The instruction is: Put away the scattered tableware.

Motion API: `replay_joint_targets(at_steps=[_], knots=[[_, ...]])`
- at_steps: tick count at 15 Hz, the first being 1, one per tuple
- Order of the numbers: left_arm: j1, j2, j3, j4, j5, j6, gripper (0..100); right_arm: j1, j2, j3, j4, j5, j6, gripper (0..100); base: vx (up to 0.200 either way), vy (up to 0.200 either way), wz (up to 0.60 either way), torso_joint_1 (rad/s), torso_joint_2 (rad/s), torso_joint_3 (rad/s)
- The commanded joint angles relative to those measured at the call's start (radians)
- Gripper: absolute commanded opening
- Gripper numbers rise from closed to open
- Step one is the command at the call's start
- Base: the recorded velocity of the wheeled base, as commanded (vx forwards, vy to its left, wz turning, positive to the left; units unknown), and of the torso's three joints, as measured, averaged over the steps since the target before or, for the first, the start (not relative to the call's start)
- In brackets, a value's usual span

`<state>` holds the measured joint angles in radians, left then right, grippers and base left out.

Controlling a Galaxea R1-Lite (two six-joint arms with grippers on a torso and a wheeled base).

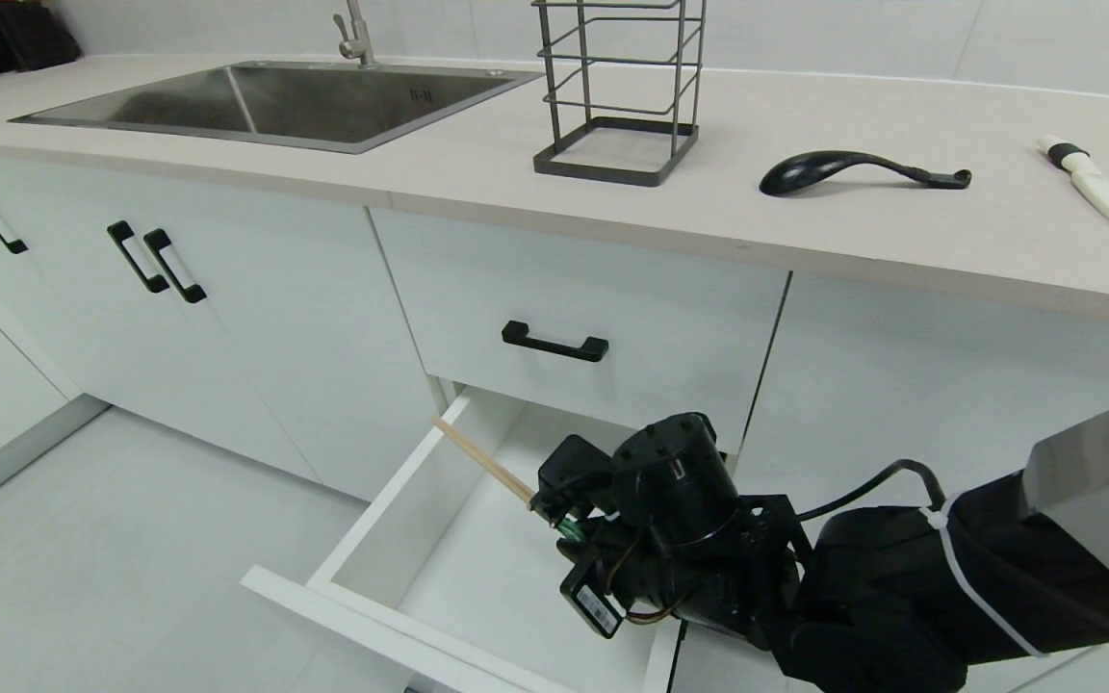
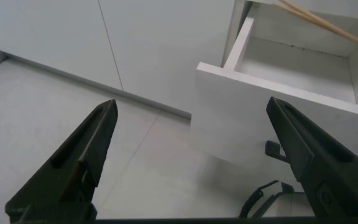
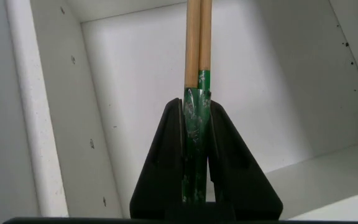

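Chopsticks [image 1: 482, 460] [image 3: 197, 43], a pale wooden pair with green-wrapped ends, are clamped side by side at those ends by the right pincer [image 1: 547, 505] [image 3: 196, 109]. They slant up and away from it. Below the pincer lies the pulled-out white drawer [image 1: 391, 486] [image 3: 42, 124], and the sticks' far tips reach close to its side wall. The left pincer [image 2: 191, 109] hangs with its jaws wide apart and nothing between them, above pale floor tiles, with the drawer's front [image 2: 278, 124] just ahead. Well above the right pincer, on the beige countertop [image 1: 805, 231], lie a glossy black curved spoon [image 1: 795, 173] and a white utensil with a black band [image 1: 1103, 188]. A dark wire rack [image 1: 612, 171] and a steel sink [image 1: 275, 96] stand farther along.
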<state>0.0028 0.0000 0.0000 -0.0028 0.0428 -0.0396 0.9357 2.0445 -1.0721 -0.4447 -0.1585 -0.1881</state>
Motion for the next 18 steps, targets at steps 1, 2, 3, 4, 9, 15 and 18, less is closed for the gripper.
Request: replay_joint_targets(at_steps=[1, 2, 3, 4, 9, 15, 18], knots=[[0.0, 0.0, 0.0, 0.0, 0.0, 0.0, 100, -0.015, 0.031, -0.014, 0.0, -0.009, -0.001, 0, 0.0, 0.0, 0.0, 0.0, 0.0, 0.0], [0.0, 0.0, 0.0, 0.0, 0.0, 0.0, 100, -0.026, 0.043, -0.023, 0.0, -0.009, -0.001, 0, 0.0, 0.0, 0.0, 0.0, 0.0, 0.0], [0.0, 0.0, 0.0, 0.0, 0.0, 0.0, 100, -0.032, 0.056, -0.045, 0.0, -0.009, -0.001, 0, 0.0, 0.0, 0.0, 0.0, 0.0, 0.0], [0.0, 0.0, 0.0, 0.0, 0.0, 0.0, 100, -0.041, 0.074, -0.068, 0.0, -0.009, -0.001, 0, 0.0, 0.0, 0.0, 0.0, 0.0, 0.0], [0.0, 0.0, 0.0, 0.0, 0.0, 0.0, 100, -0.057, 0.157, -0.124, 0.004, -0.01, 0.018, 0, 0.0, 0.0, 0.0, 0.0, 0.0, 0.0], [0.0, 0.0, 0.0, 0.0, 0.0, 0.0, 100, -0.057, 0.214, -0.184, 0.041, -0.012, 0.075, 0, 0.0, 0.0, 0.0, 0.0, 0.0, 0.0], [0.0, 0.0, 0.0, 0.0, 0.0, 0.0, 100, -0.052, 0.249, -0.186, 0.041, -0.036, 0.104, 0, 0.0, 0.0, 0.0, 0.0, 0.0, 0.0]])
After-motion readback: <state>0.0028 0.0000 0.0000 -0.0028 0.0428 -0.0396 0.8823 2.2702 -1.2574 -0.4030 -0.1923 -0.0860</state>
